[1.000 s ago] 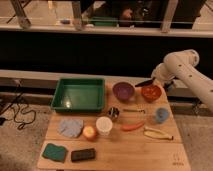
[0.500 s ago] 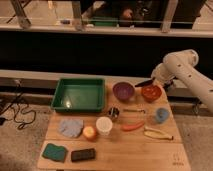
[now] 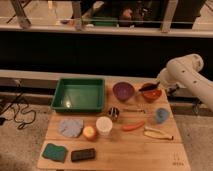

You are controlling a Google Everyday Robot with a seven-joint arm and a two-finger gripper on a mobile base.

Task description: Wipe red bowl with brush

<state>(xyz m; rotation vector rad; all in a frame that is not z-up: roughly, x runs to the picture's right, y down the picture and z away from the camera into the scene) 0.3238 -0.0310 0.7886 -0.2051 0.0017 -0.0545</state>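
The red bowl (image 3: 152,94) sits at the back right of the wooden table (image 3: 125,150), just right of the purple bowl (image 3: 123,91). The slim black brush (image 3: 148,86) lies slanted over the red bowl's far rim, with its left end just past the bowl's left rim. My gripper (image 3: 160,83), at the end of the white arm (image 3: 186,70) that comes in from the right, is at the bowl's back right edge and is shut on the brush's right end.
A green tray (image 3: 79,94) stands back left. Around the middle and front are a thin wiry utensil (image 3: 134,110), a dark can (image 3: 114,112), a white cup (image 3: 104,125), a carrot (image 3: 133,126), a blue cup (image 3: 161,115), a banana peel (image 3: 157,133), a cloth (image 3: 71,126) and a green sponge (image 3: 54,151).
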